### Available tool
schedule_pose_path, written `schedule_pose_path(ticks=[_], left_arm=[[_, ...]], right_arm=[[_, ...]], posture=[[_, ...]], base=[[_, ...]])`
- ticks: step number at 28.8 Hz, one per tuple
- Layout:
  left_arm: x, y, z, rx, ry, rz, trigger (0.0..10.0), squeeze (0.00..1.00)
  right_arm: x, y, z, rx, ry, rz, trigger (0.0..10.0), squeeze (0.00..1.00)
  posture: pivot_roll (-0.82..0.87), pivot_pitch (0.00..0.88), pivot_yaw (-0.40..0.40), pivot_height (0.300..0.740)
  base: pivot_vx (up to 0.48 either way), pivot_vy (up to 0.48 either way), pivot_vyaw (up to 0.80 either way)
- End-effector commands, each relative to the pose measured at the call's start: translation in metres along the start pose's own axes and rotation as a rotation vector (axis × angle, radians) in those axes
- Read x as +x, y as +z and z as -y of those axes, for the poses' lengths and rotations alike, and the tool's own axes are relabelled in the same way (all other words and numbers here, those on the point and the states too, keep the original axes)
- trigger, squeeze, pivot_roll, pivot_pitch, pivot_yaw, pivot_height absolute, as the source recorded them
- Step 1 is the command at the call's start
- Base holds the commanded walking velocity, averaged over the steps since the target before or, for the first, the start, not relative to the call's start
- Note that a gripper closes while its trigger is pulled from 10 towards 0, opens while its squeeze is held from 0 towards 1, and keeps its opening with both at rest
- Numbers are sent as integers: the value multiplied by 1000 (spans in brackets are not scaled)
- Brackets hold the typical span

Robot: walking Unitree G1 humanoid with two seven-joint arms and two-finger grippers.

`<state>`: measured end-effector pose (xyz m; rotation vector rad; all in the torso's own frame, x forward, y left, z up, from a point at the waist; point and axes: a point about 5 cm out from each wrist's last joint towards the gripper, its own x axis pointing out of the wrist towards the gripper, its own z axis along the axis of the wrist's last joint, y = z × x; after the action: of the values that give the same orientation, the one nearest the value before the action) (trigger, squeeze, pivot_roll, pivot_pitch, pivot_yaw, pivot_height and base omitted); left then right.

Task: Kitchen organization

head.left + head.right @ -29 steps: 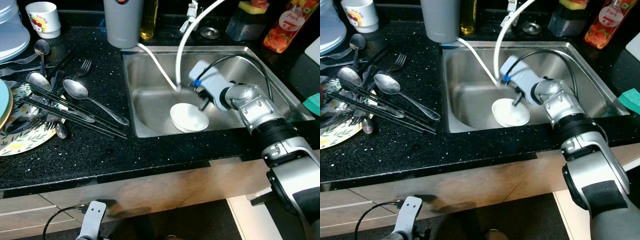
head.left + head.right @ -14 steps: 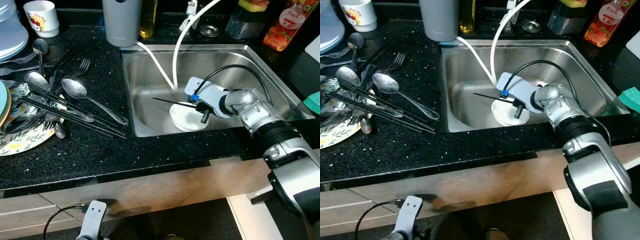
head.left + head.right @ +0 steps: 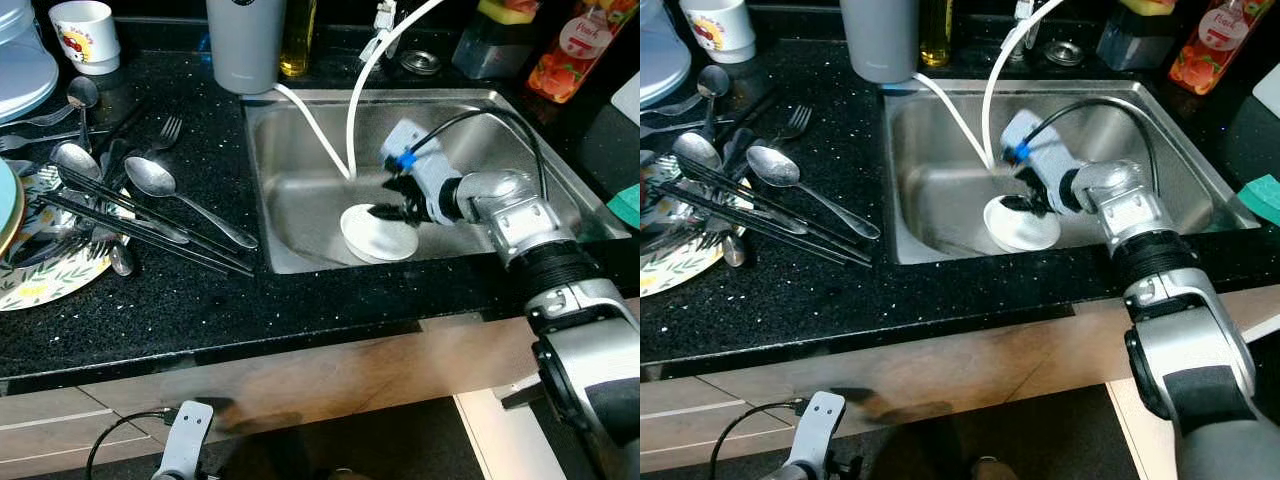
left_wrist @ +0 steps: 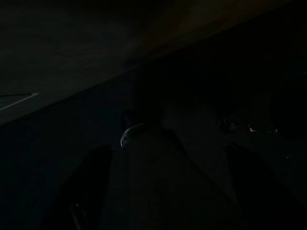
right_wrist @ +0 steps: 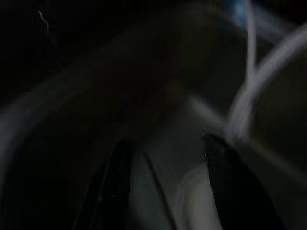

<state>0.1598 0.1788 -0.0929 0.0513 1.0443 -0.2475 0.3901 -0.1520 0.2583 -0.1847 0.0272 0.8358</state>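
In the steel sink point(image 3: 300, 140) a white bowl point(image 3: 380, 235) lies on the bottom near the front wall. My right gripper point(image 3: 388, 198) hovers just over the bowl's far edge, open, its two black fingers apart with nothing between them. In the right wrist view the fingers point(image 5: 117, 191) frame the sink floor and a pale patch of the bowl point(image 5: 194, 206). Spoons point(image 3: 160, 180), a fork point(image 3: 165, 133) and black chopsticks point(image 3: 150, 235) lie scattered on the black counter left of the sink. My left arm point(image 3: 185, 440) hangs idle below the counter; its fingers point(image 4: 91, 187) show dimly, spread apart.
Two white hoses point(image 3: 360, 90) drop into the sink beside the gripper. A grey tumbler point(image 3: 245, 45), an oil bottle point(image 3: 298, 40), a mug point(image 3: 88, 35) and a peach bottle point(image 3: 565, 55) stand along the back. A patterned plate point(image 3: 40, 275) lies far left, a green sponge point(image 3: 625, 205) right.
My right wrist has turned and risen slightly over the bowl. A thin dark stick that jutted left from the gripper half a second ago now lies in the sink.
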Motion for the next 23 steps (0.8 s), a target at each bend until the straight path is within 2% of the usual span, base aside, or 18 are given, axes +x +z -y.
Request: schedule_pose_path(ticks=[1, 2, 4, 5, 8, 11, 12, 20, 23], left_arm=[[-2, -32, 14, -20, -45, -129, 10000, 0], [-2, -31, 14, -21, -45, -126, 10000, 0], [-2, -31, 14, -21, -45, -126, 10000, 0], [-1, -29, 14, -20, -44, -122, 10000, 0], [0, -22, 12, -15, -40, -109, 10000, 0], [0, -20, 11, -14, -38, -107, 10000, 0], [0, -18, 9, -12, -32, -101, 10000, 0], [0, -11, 2, -17, -10, -84, 10000, 0], [0, -10, 1, -20, -6, -82, 10000, 0]], right_arm=[[-6, 1, 1, 110, -7, 103, 10000, 0], [-6, 2, -2, 164, -2, 162, 10000, 0], [-6, 2, -2, 164, -2, 162, 10000, 0], [-5, 1, -5, 244, -7, 228, 10000, 0], [0, 1, -18, 324, -7, 360, 10000, 0], [2, 1, -21, 334, -1, 375, 10000, 0], [6, 1, -28, 360, 16, 400, 10000, 0], [11, 1, -41, 442, 1, 457, 10000, 0], [12, -1, -44, 436, -9, 447, 10000, 0]], posture=[[76, 113, -89, 740], [76, 113, -89, 740], [76, 113, -89, 740], [80, 109, -86, 740], [85, 88, -81, 740], [87, 85, -78, 740], [93, 80, -77, 740], [106, 66, -71, 740], [108, 65, -70, 740]], base=[[0, 0, 0], [0, 0, 0], [0, 0, 0], [0, 0, 700], [0, 0, 715], [0, 0, 652], [0, 0, 650], [0, 0, 650], [0, 0, 650]])
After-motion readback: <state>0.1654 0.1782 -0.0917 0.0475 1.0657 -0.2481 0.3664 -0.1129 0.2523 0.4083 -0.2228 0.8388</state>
